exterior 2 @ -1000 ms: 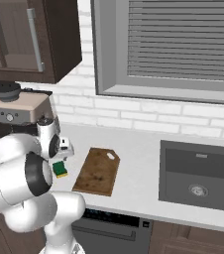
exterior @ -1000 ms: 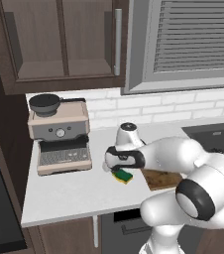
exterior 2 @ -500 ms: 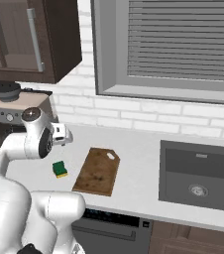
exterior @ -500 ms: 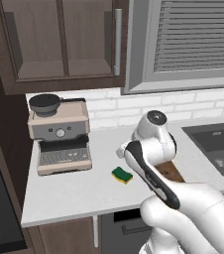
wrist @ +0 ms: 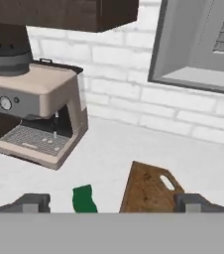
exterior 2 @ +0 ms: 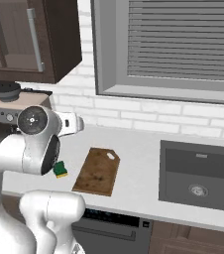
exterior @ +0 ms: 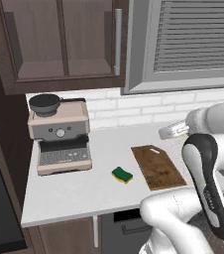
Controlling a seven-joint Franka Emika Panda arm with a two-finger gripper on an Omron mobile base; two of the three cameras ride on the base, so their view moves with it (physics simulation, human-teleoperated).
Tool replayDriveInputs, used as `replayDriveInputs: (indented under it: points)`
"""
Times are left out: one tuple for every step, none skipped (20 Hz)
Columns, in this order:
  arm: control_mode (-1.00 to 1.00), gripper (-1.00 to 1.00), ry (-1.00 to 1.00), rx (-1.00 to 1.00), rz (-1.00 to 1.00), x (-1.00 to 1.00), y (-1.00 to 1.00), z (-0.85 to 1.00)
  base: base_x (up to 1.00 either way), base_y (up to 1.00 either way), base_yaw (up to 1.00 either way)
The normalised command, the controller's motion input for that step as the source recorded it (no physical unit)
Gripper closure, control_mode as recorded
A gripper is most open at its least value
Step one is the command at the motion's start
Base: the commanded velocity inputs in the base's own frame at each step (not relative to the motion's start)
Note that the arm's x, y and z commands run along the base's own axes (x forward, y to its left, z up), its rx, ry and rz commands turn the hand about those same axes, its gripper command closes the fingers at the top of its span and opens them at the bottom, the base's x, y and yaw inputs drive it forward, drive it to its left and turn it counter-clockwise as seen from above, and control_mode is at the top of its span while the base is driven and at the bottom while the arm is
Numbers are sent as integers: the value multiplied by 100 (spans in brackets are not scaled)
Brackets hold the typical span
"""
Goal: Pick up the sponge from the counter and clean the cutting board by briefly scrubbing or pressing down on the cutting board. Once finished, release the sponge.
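The sponge (exterior: pixel 122 174) lies flat on the counter (exterior: pixel 79 191), green side up with a yellow edge, just left of the cutting board (exterior: pixel 157 166). It is partly behind my arm in the right base view, where the sponge (exterior 2: pixel 60 169) sits left of the dark brown board (exterior 2: pixel 97 171). My gripper (wrist: pixel 113 203) is open, fingertips (wrist: pixel 32 202) wide apart with nothing between them. It hangs well above the counter and looks down at the sponge (wrist: pixel 84 199) and the board (wrist: pixel 148 191) with its pale slot.
An espresso machine (exterior: pixel 59 136) stands on the counter's left end against the brick wall. A dark sink (exterior 2: pixel 198 173) is set into the counter right of the board. Upper cabinets (exterior: pixel 59 39) and a window with blinds (exterior 2: pixel 183 44) hang above.
My hand was down at the sponge a second ago; the arm has since swung up and back, away from it. The sponge stays on the counter in the same spot.
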Motion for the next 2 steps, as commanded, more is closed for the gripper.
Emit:
replayDriveInputs:
  points:
    - [-100,-100,-48,20,0,-100,-51,100,0,0,0]
    - [-100,-100,-47,17,0,-100,-34,100,0,0,0]
